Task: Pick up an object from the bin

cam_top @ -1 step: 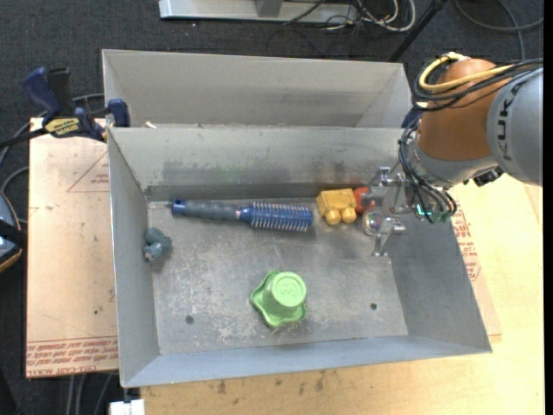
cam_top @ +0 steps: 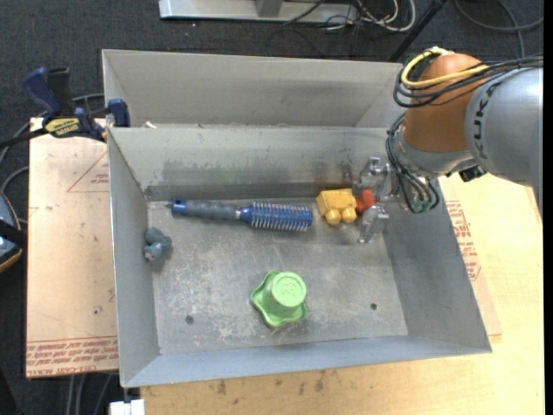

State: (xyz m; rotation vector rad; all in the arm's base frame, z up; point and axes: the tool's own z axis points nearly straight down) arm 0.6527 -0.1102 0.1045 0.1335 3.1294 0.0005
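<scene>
Hanging low over the right part of the bin (cam_top: 130,258), close to the far wall, the pincer (cam_top: 371,199) is seen with its two fingers (cam_top: 373,228) spread apart, one toward the far wall and the other toward the near edge. A yellow toy (cam_top: 335,206), lumpy and set with rounded knobs, is found on the bin floor just beside the pincer, on the side toward the left wall. A small red piece (cam_top: 366,200) is seen in the gap between the fingers; whether it belongs to the toy cannot be told. The bulk of the toy is placed outside that gap.

A blue hairbrush (cam_top: 251,213) is laid along the foot of the far wall, its bristled head just beside the toy and its handle pointed toward the left wall. A green cup (cam_top: 280,299) is set near the middle of the near edge, well apart from the pincer. A small grey lump (cam_top: 156,245) is lodged against the left wall. The arm (cam_top: 510,119), fitted with an orange cover (cam_top: 441,111), is brought in over the right rim.
</scene>
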